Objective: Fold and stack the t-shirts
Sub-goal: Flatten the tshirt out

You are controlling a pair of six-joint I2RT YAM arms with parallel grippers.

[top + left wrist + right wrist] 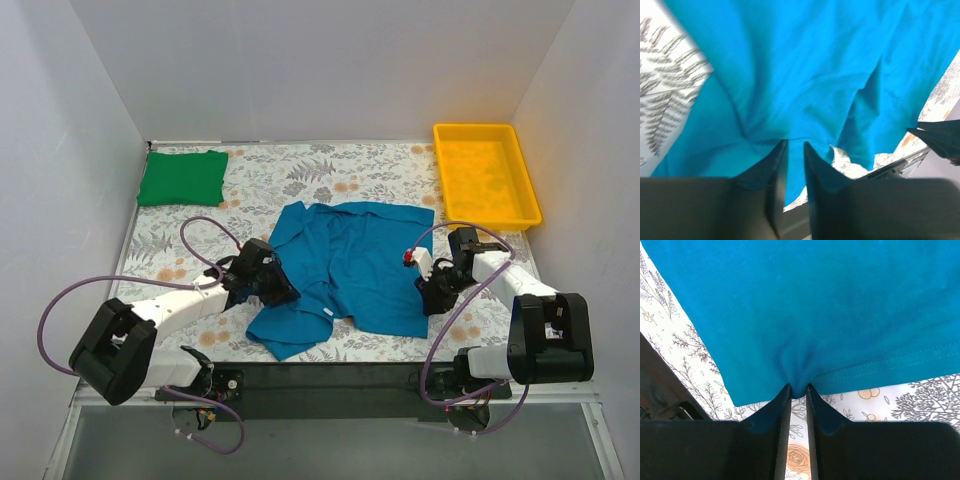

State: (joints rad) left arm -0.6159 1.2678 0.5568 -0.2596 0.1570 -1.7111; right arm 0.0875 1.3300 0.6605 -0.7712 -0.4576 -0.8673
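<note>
The teal-blue t-shirt (350,265) lies rumpled in the middle of the flowered table, its white neck label (325,313) near the front. My left gripper (276,290) is slightly open over the shirt's left side; its fingertips (779,152) are apart. My right gripper (432,297) is shut on the shirt's hemmed right edge (805,315), pinched at the fingertips (785,392). The green t-shirt (182,177) lies folded at the far left corner.
A yellow plastic tray (455,180) stands at the far right corner. White walls close in the table on three sides. The dark front rail (330,375) runs between the arm bases. Purple cables loop beside both arms.
</note>
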